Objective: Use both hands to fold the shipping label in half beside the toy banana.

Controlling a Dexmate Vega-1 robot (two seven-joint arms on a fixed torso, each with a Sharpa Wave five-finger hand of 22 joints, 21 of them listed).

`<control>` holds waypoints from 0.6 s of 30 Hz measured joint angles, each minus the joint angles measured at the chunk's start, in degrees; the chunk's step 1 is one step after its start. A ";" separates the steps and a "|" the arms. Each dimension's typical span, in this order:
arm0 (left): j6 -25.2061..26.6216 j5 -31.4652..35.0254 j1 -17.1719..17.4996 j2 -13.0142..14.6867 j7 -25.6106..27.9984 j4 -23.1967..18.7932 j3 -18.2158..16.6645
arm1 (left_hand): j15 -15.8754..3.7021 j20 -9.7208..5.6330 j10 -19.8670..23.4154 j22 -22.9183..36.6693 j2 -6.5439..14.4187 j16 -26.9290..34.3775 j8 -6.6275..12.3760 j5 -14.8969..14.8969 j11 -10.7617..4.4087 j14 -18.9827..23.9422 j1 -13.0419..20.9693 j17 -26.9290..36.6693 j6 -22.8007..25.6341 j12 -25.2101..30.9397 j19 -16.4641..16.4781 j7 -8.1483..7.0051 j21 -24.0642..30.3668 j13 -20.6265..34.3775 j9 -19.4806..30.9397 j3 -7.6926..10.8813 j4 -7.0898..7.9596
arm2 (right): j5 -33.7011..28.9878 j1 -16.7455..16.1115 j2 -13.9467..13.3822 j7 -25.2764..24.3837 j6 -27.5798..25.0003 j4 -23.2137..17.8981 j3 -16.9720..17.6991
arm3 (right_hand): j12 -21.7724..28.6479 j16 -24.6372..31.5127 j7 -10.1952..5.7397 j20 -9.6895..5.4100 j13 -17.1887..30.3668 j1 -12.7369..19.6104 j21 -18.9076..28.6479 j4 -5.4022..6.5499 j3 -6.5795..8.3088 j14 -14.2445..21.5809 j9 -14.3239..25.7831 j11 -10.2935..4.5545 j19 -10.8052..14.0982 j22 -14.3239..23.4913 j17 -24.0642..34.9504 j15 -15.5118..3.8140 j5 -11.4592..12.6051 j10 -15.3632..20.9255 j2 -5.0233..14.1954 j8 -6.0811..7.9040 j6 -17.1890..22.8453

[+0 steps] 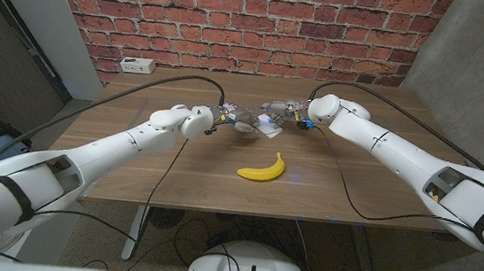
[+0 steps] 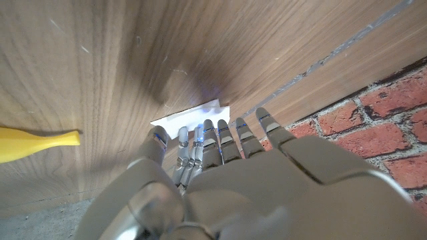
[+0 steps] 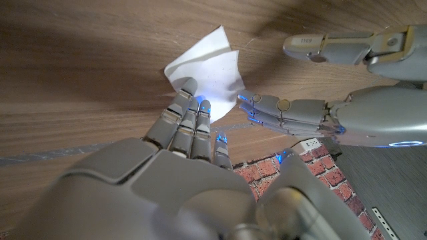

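Observation:
The white shipping label (image 1: 268, 129) lies on the wooden table (image 1: 131, 174) just behind the yellow toy banana (image 1: 263, 167). Both hands meet over it. My left hand (image 1: 226, 118) reaches in with its fingers stretched out, and its fingertips (image 3: 257, 103) touch the label's (image 3: 212, 63) near edge while one finger stays apart above. My right hand (image 1: 287, 111) has its fingertips (image 3: 188, 90) over the label, which has one corner raised off the wood. In the left wrist view the label (image 2: 190, 117) is partly hidden under my left hand (image 2: 220, 173), with the banana (image 2: 33, 143) off to one side.
A brick wall (image 1: 253, 21) runs behind the table, and a white power strip (image 1: 137, 66) sits at the back left. Black cables (image 1: 176, 80) trail over the tabletop from both arms. Bare wood lies in front of the banana.

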 measured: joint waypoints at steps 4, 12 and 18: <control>-0.44 -0.12 -0.64 -0.38 -1.50 0.51 0.55 | 0.04 -0.43 -0.54 0.00 0.16 0.00 0.00 0.00 0.07 -0.96 -0.45 0.00 -0.82 0.00 -0.62 -0.23 -0.27 -0.28 0.00 -0.23 0.23 | -0.02 -0.04 -0.01 -0.06 0.02 0.00 0.05 | 0.00 0.00 0.01 0.00 0.00 0.00 0.00 0.00 0.00 0.00 0.00 0.00 0.00 0.05 0.00 0.00 0.00 0.00 0.00 0.00 -0.01; -0.99 -0.15 -2.22 -1.40 -3.85 1.99 1.89 | 0.46 -1.00 -4.43 0.01 -0.01 0.00 0.00 0.00 0.06 -4.25 -1.82 0.01 -5.08 0.00 -2.82 -0.76 -1.65 -1.33 0.00 -0.79 0.79 | -0.04 -0.05 0.03 -0.09 0.32 0.16 0.08 | 0.00 -0.27 0.01 0.00 0.00 0.00 0.02 0.00 0.00 0.21 0.00 0.00 0.02 0.13 0.00 0.21 0.00 -0.01 0.00 0.00 -0.01; -1.53 -0.18 -3.12 -2.17 -5.17 3.23 2.60 | 0.39 -1.17 -5.38 0.01 0.09 0.00 0.00 0.00 0.04 -5.39 -2.32 0.01 -6.14 0.00 -3.62 -0.41 -2.26 -1.60 0.02 -1.02 1.03 | -0.04 -0.02 0.18 -0.10 0.63 0.54 0.10 | 0.00 -0.27 0.46 0.20 -0.01 0.02 0.02 0.00 0.00 0.62 0.00 0.00 0.39 0.13 0.00 0.00 0.00 -0.01 0.02 0.00 0.43</control>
